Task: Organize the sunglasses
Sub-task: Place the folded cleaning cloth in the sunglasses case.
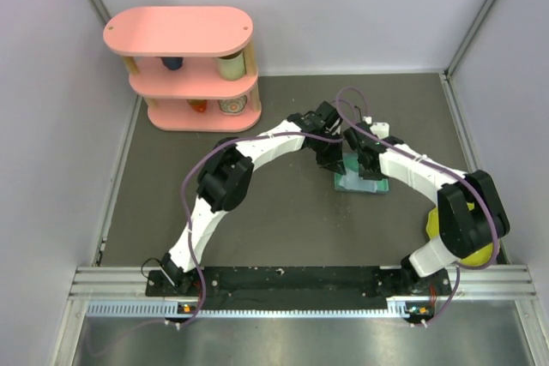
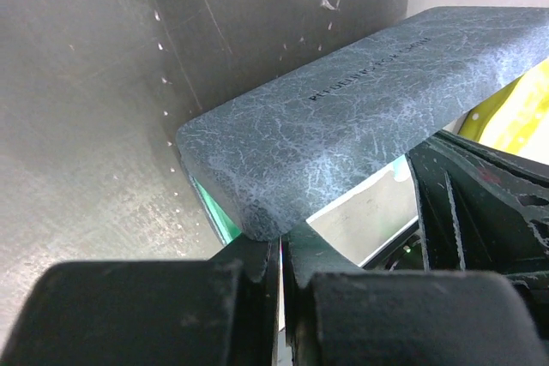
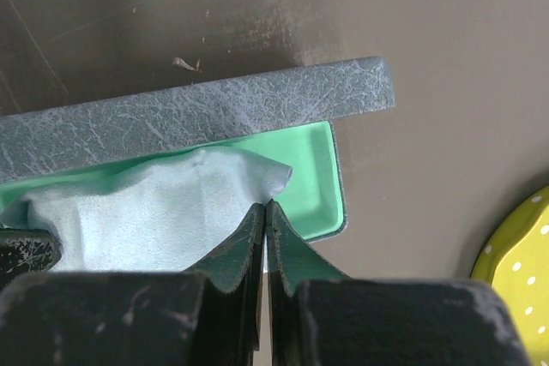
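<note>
Packing stage, I judge: the open case [image 3: 317, 160] holds the cloth [image 3: 154, 212]. No sunglasses show, perhaps hidden beneath it. Right fingers [image 3: 240, 246], together, touch the cloth's edge. Left fingers [image 2: 240, 289], together, sit just under the lid [image 2: 343, 117]. Next: tuck the cloth in, then lower the lid gently.

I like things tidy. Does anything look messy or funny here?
Yes. The case lies open, and the pale cloth inside it is crumpled, not folded flat. A few little crumbs lie on the table just behind it.
</note>
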`<state>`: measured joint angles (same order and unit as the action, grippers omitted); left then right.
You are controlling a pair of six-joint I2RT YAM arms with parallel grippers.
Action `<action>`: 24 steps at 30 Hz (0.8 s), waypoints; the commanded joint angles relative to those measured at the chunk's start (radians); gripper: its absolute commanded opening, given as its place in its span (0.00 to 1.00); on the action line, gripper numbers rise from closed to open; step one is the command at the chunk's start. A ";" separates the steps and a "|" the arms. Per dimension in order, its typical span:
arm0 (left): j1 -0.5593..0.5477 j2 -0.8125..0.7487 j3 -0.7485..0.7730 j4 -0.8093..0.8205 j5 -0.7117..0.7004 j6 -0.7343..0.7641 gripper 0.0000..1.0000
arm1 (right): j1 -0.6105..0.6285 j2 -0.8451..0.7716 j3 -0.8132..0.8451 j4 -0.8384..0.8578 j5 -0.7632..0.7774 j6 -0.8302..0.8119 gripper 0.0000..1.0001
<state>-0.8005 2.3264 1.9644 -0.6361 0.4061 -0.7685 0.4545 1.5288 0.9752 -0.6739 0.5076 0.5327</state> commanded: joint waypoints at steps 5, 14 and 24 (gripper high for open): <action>-0.003 -0.009 0.027 -0.008 -0.064 0.023 0.00 | -0.014 0.019 0.011 0.037 0.042 -0.007 0.00; -0.003 -0.009 -0.010 -0.027 -0.095 0.028 0.00 | -0.014 0.057 -0.003 0.042 0.031 0.007 0.00; -0.008 -0.004 -0.022 -0.040 -0.082 0.043 0.29 | -0.014 0.082 -0.020 0.053 0.058 -0.003 0.00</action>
<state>-0.8005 2.3329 1.9514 -0.6762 0.3237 -0.7464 0.4526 1.5929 0.9680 -0.6441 0.5247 0.5339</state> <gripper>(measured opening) 0.194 0.004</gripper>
